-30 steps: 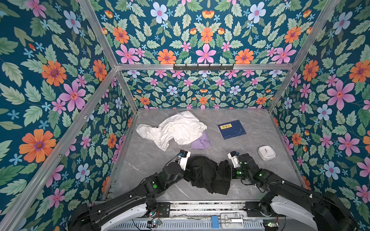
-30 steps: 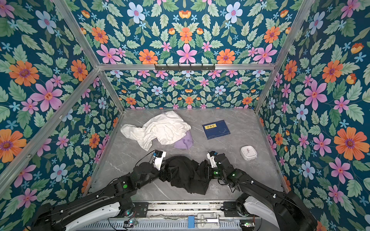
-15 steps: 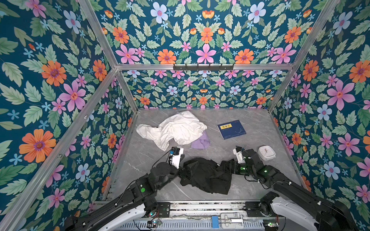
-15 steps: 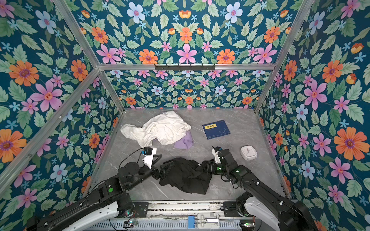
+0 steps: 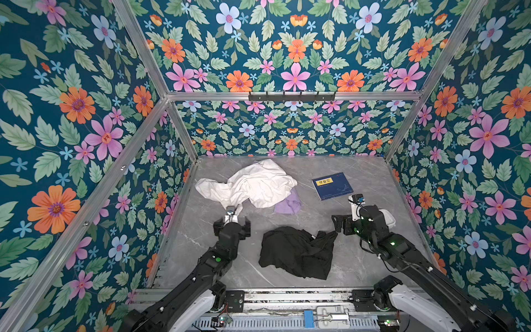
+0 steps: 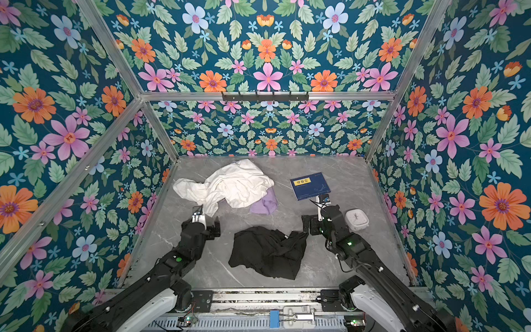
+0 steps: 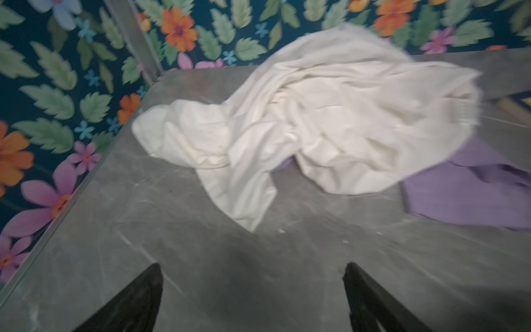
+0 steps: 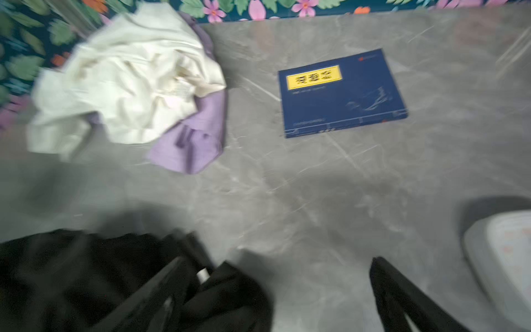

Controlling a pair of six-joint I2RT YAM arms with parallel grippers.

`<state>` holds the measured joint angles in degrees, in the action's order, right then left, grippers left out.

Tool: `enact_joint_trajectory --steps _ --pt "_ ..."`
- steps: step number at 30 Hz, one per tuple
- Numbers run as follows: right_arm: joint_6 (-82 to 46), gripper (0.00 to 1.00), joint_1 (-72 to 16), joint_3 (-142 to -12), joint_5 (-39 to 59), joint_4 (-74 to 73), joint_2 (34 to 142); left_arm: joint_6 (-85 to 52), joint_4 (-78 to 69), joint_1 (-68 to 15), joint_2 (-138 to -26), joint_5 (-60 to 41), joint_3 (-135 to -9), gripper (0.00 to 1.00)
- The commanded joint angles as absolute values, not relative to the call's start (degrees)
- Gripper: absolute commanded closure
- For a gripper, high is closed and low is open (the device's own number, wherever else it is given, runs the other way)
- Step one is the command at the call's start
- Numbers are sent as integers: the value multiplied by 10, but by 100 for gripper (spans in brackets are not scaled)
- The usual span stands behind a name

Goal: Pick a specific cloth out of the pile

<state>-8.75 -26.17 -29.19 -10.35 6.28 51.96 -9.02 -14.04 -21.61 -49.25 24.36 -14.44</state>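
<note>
The large plain black garment of thin soft fabric [image 5: 297, 253] lies crumpled on the grey marble-patterned table [image 5: 344, 270], near the middle of its front edge and apart from everything else. In both top views its long axis runs roughly along that front edge, left to right. Its left end is a blunt, bunched mass. At the right rear corner a drawn-out tip of fabric points toward the right edge of the table.

The right gripper [image 8: 287, 267] stands just beside that tip. Its two black fingers [image 8: 388, 284] are spread wide with bare table and part of the black fabric showing between them, and it grips nothing. In the right wrist view one finger overlaps the black fabric [image 8: 71, 276], but the blur hides whether they touch.

The left gripper [image 7: 253, 266] sits over bare table to the left of the black garment, toward the left edge. Its fingers are also spread wide and it holds nothing.

The pile [image 5: 267, 192] lies toward the rear left of the table, well apart from the black garment. It is a large rumpled white garment [image 5: 247, 184] with a small lilac cloth [image 5: 287, 204] tucked under its right front side.

A flat dark-blue book with a yellow label [image 5: 332, 185] lies toward the rear right. A small white rounded-square device [image 6: 357, 220] sits near the right edge, just beside the right arm.
</note>
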Motion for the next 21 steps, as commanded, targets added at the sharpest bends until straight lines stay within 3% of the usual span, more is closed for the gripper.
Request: enact_joint_trajectory --steps 1,6,9,11,17,21 --pt "98 1 -249 -227 -226 -207 576 -44 -287 -126 -575 167 -169 7" --pt "64 1 -179 -178 -186 -327 640 10 -389 -79 -732 185 -198 5" --pt "68 1 -150 -151 -175 -379 656 22 -539 -70 -813 181 -179 5" --pt "51 4 -109 -135 -125 -417 670 62 -597 -70 -840 144 -176 5" --pt "15 3 -42 -124 -62 -551 757 -12 -703 -25 -917 117 -157 8" --pt "9 3 -34 -130 -59 -598 811 -13 -735 -18 -929 116 -156 0"
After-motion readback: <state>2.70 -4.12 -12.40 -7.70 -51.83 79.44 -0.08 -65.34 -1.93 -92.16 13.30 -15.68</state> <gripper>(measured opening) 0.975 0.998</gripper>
